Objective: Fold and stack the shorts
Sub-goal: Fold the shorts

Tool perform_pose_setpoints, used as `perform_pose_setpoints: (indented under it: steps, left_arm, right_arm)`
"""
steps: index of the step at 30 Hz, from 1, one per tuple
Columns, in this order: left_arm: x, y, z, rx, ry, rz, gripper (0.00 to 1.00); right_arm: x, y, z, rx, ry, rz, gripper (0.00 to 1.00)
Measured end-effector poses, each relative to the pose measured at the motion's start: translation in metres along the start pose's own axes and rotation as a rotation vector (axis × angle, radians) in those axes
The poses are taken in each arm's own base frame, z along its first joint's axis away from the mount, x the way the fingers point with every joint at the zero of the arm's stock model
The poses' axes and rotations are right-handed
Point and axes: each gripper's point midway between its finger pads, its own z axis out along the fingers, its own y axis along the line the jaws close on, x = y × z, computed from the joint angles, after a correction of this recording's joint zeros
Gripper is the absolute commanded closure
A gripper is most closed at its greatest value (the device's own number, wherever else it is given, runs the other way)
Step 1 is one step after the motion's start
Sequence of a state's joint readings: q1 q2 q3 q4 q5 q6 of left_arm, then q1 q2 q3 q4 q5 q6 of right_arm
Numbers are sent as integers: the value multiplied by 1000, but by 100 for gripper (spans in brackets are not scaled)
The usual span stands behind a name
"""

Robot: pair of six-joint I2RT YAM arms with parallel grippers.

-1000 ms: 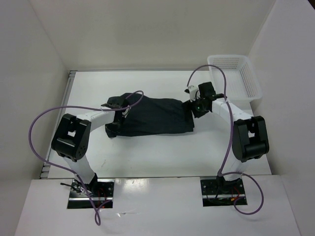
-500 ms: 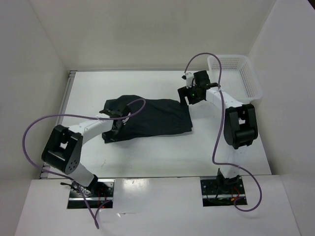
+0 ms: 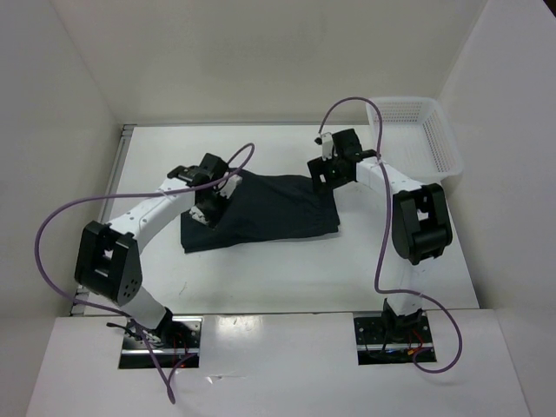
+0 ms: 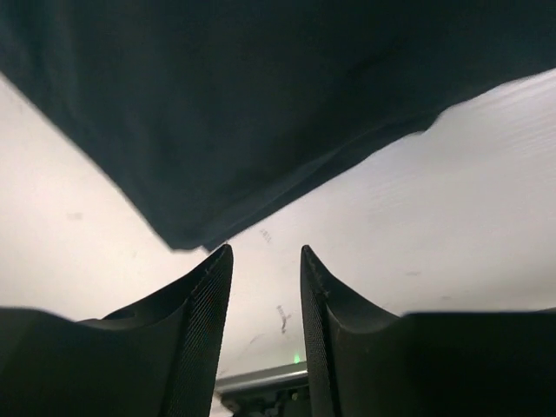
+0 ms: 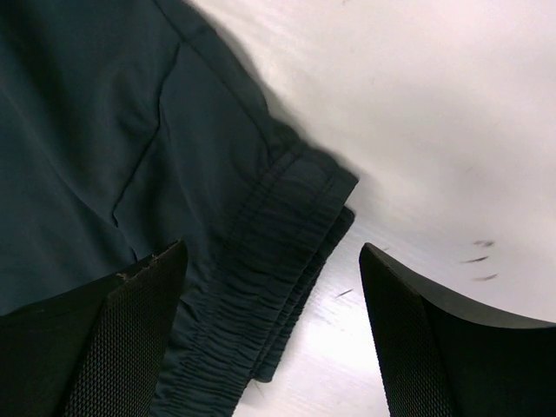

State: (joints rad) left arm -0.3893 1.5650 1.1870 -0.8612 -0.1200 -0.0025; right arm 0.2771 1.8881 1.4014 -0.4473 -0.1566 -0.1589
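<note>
White walls on three sides, white table [image 3: 261, 278] in the middle.

Shorts [image 3: 269, 208] lie flat at table centre as a dark, roughly rectangular slab, long side running left-right. The right wrist view shows the elastic waistband [image 5: 287, 252] doubled at the corner, two layers stacked, so I read at least one fold as in. The left edge looks less square than the right.

White mesh basket [image 3: 439, 143] sits in the far right corner, well apart from the shorts.

Left claw [image 4: 266, 261] is over the shorts' left end, gap narrow, nothing between the fingers. The fabric edge sits just past the tips.

Right claw [image 5: 274, 256] hangs over the right end at the waistband corner, spread wide, gripping nothing.

Progress, my read: partly folded, maybe halfway. Neither claw has fabric. Left to do: another fold to shrink it, tidy the left edge, then stack. The slab looks wider than the basket, so it needs more folding if it goes there.
</note>
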Motion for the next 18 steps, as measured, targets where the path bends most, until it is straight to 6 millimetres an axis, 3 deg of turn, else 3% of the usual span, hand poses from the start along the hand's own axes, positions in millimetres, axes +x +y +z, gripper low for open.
perform_pose_setpoints:
  steps: [5,7,10,12,14,18]
  left_arm:
    - [-63,-17,-1,103,-99,4,54]
    - [-86,-23,11,126,-121,10,54]
    - [-100,-36,39,163,-110,25,55]
    - [-92,-43,58,177,-74,34,55]
    - [-68,-48,72,182,-9,39,56]
    - [-19,-51,79,165,72,57,56]
  right_arm:
    - [33,2,6,-15,68,111,17]
    - [44,1,7,-22,92,160,17]
    - [53,2,8,-41,111,220,21]
    - [54,3,8,-50,112,242,26]
    - [54,5,9,-59,114,259,31]
    - [62,7,19,-62,140,293,39]
